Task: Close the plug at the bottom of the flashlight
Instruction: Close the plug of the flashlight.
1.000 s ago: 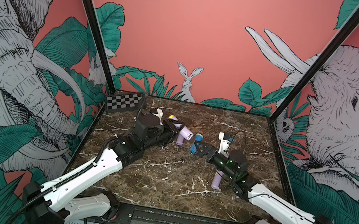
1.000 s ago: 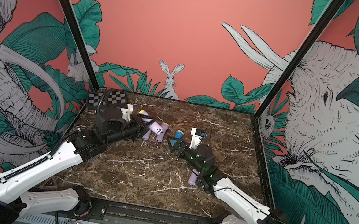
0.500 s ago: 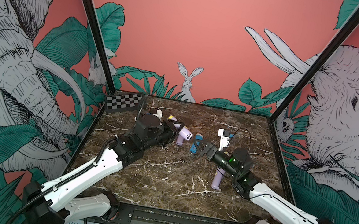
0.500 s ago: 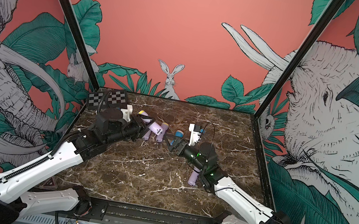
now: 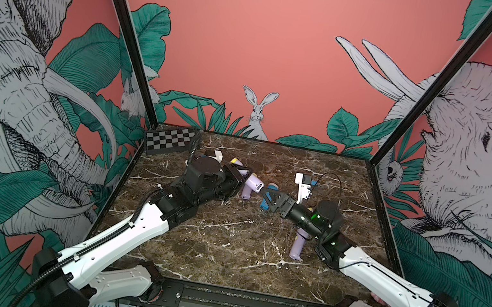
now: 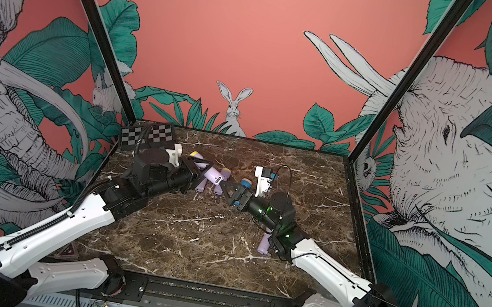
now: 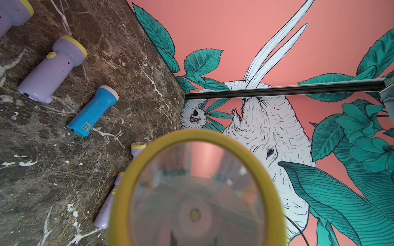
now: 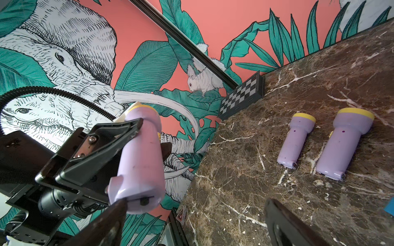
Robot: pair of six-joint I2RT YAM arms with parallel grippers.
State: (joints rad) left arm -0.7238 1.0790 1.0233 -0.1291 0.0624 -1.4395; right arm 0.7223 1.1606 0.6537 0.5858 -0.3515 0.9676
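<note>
L pincer point(image 5: 239, 177) shut on the purple flashlight point(image 5: 253, 185), held up over the middle of the table point(image 5: 221, 251). R pincer point(image 5: 264, 199) wide open w/ nothing in it, tip by the flashlight's bottom

Five flashlights show well. Four are purple: one raised purple flashlight point(image 8: 140, 161) up in the air, two lying purple flashlights point(image 8: 296, 140) point(image 8: 343, 147) side by side, and one far purple flashlight point(image 5: 297, 249) partly under the right arm point(image 5: 378, 281). One is a blue flashlight point(image 7: 93, 110). Close to the big yellow lens in the left wrist view, one more purple one lies partly hidden. There are two robot arms, counting the left arm point(image 5: 130, 233). There is one checkerboard point(image 5: 169, 141).
</note>
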